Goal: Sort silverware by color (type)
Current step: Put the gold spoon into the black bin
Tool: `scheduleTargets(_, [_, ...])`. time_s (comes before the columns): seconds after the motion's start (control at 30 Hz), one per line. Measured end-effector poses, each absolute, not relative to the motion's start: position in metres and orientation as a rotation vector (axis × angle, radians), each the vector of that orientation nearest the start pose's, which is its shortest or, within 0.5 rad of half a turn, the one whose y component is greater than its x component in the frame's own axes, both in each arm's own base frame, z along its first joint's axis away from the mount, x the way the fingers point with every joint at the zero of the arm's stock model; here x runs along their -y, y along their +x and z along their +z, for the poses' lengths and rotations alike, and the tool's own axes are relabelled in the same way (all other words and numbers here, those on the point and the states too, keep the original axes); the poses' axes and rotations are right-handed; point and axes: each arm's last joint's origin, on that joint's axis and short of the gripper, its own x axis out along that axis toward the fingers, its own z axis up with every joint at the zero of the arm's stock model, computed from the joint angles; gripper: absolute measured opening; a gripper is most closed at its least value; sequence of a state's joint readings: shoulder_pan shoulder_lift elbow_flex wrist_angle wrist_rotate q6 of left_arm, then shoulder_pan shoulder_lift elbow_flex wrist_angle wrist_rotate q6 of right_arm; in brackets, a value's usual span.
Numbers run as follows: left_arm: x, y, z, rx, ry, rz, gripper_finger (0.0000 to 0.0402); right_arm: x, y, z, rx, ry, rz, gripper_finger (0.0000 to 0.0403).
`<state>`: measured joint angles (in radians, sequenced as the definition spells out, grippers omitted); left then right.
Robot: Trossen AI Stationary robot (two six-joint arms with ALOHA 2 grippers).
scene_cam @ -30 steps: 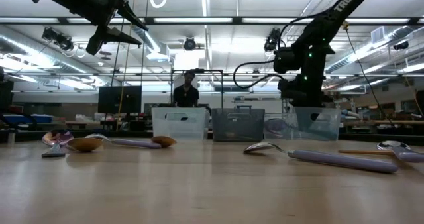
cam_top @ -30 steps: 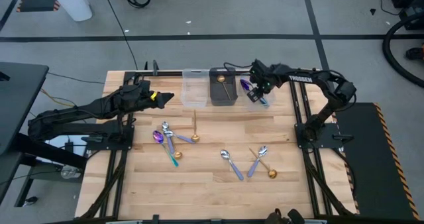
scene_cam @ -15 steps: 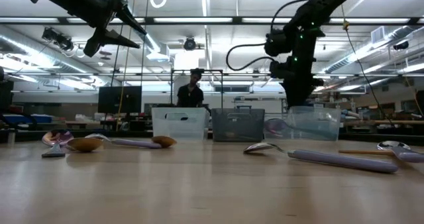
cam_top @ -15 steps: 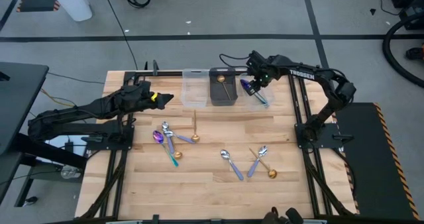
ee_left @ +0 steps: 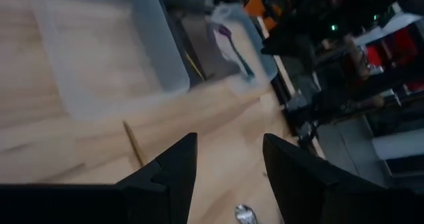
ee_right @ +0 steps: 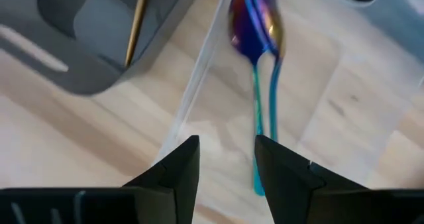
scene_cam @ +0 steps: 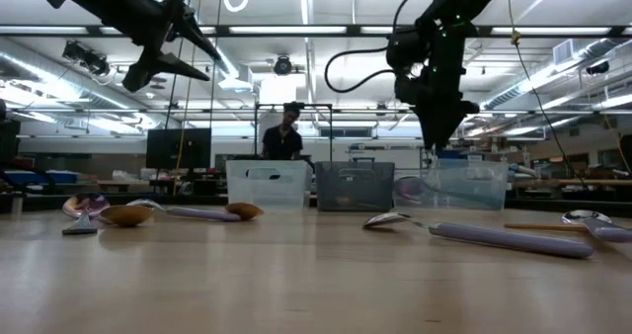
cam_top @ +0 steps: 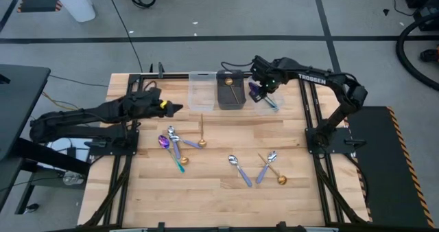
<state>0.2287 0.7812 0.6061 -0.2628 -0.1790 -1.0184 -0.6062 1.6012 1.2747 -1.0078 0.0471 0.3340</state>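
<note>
Spoons lie flat on the wooden table in two loose groups: one group (cam_top: 173, 144) with a gold spoon (cam_top: 202, 132) beside it, the other group (cam_top: 257, 169) nearer the right. Two rainbow spoons (ee_right: 255, 25) lie in the right clear bin (cam_top: 269, 103). A gold spoon (ee_right: 137, 22) lies in the dark bin (cam_top: 231, 95). My right gripper (cam_top: 255, 89) hangs open above the right clear bin. My left gripper (cam_top: 177, 108) is open in the air, near the empty clear bin (cam_top: 200, 93) and above the left group of spoons.
Three small bins stand in a row along the table's far edge. The arms' black frames run along the left and right edges. Bare wood lies between the bins and the spoons and along the near edge. A person (scene_cam: 286, 136) stands in the room behind.
My right gripper has risen from the right clear bin and shifted toward the table's left, staying open. My left gripper has moved slightly toward the near edge and a little lower. The spoons have stayed where they were.
</note>
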Motion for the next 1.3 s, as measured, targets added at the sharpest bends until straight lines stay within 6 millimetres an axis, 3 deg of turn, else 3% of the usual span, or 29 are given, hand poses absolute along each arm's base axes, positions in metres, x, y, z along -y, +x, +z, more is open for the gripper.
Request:
scheduleTargets(0.3, [-0.027, 0.198, 0.241, -0.364, -1.055, 0.575, 0.0181, 0.133, 0.248, 0.268, -1.234, 0.656, -0.764, 0.0155])
scheduleTargets(0.57, [-0.017, 0.234, 0.242, -0.473, -0.982, 0.55, 0.0181, 0.085, 0.239, 0.298, -1.154, 0.687, -0.75, 0.0155])
scheduleTargets(0.8, [-0.018, 0.257, 0.228, -0.604, -0.924, 0.606, 0.0181, 0.047, 0.235, 0.314, -1.082, 0.646, -0.692, 0.0155])
scheduleTargets(1.07, [-0.02, 0.281, 0.236, -0.739, -0.878, 0.699, 0.0181, 0.038, 0.236, 0.317, -1.076, 0.403, -0.668, 0.0155])
scheduleTargets(1.2, [-0.023, 0.294, 0.229, -0.747, -0.904, 0.775, 0.0181, 0.041, 0.234, 0.32, -1.098, 0.283, -0.581, 0.0155])
scheduleTargets(1.3, [-0.027, 0.302, 0.213, -0.774, -0.958, 0.853, 0.0181, 0.039, 0.232, 0.327, -1.06, 0.218, -0.479, 0.0155])
